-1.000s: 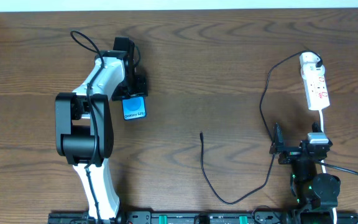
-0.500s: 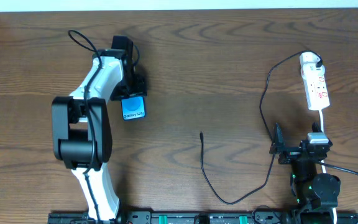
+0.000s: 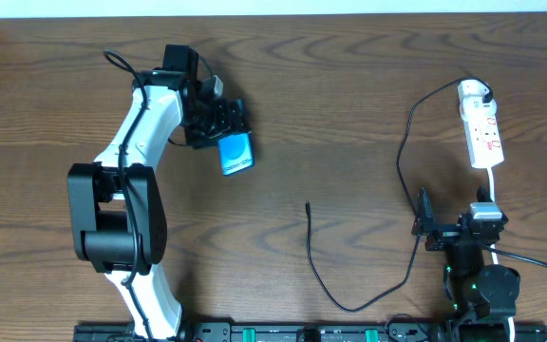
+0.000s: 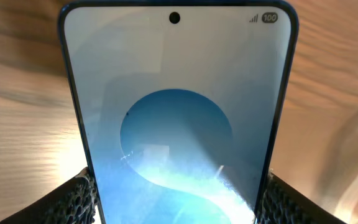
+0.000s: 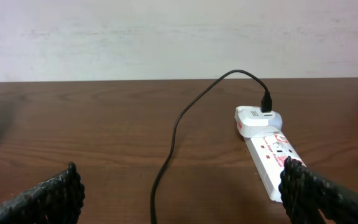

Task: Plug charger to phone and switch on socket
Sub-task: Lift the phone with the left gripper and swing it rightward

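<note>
While the left jaws gripped the smartphone (image 3: 236, 153) just left of centre, the right jaws stood spread and empty near right.

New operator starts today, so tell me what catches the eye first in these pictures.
The bright blue phone stands out, gripped in the left claw in the left half of the table. At far right the white socket has the charger plugged in, its black cable looping down to a free tip mid-table.
</note>
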You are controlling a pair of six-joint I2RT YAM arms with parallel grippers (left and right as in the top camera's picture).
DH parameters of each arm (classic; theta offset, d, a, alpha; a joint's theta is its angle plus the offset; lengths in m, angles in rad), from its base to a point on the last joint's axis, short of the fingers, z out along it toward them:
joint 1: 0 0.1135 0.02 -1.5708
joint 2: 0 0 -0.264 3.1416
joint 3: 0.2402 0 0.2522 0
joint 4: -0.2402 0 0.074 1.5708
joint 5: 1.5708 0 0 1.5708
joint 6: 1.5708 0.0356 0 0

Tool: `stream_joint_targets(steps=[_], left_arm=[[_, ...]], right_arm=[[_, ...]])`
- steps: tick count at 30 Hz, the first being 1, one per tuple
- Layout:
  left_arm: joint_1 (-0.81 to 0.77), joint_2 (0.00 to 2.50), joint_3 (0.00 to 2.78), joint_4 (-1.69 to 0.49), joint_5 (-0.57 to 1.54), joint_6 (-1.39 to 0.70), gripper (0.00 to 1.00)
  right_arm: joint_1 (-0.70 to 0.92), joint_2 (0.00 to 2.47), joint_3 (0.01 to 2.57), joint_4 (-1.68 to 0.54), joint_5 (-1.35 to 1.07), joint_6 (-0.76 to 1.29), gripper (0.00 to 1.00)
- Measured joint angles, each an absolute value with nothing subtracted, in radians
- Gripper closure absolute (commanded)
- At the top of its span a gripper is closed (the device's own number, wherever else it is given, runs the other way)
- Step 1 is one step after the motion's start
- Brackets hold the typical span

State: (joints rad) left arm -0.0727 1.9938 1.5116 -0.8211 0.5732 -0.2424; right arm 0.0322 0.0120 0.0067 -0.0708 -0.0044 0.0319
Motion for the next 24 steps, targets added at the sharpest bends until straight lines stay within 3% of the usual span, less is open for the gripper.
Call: stream_joint_targets(steps=[24], left_arm=[[-0.073, 1.994, 1.512, -0.821, 1.226, -0.873, 0.93]], right_arm=[[0.032, 0.012, 0.007, -0.071, -0.004, 0.032, 0.01]])
